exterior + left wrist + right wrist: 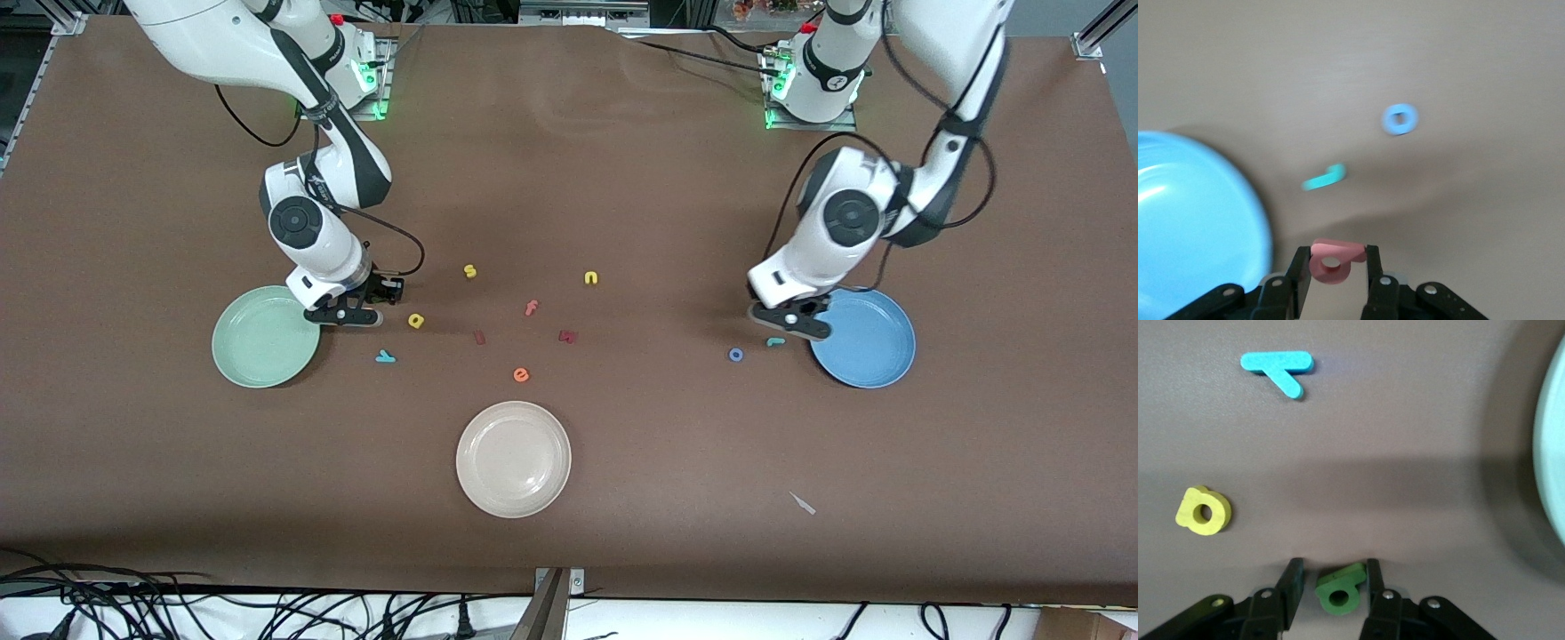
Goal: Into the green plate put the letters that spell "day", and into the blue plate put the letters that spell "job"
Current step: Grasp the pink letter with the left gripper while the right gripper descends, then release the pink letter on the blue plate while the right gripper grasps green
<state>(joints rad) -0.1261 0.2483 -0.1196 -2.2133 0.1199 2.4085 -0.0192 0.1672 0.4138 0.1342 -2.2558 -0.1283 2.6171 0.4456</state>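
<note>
cream plate [513, 459] sits nearest. teal y [385, 356], yellow a [415, 320], blue o [736, 355] and teal j [775, 341] await pickup. right gripper [1335, 590] hovers open over green d [1340, 592], green plate [264, 336] at nine o'clock; left gripper [1336, 267] pinches red-orange b [1333, 261], blue plate [867, 338] at three o'clock.

A matte brown counter [622, 178] fills the scene under even light, with tangled black cables [178, 609] along its lower edge and aluminium framing [1098, 31] at the corners.
</note>
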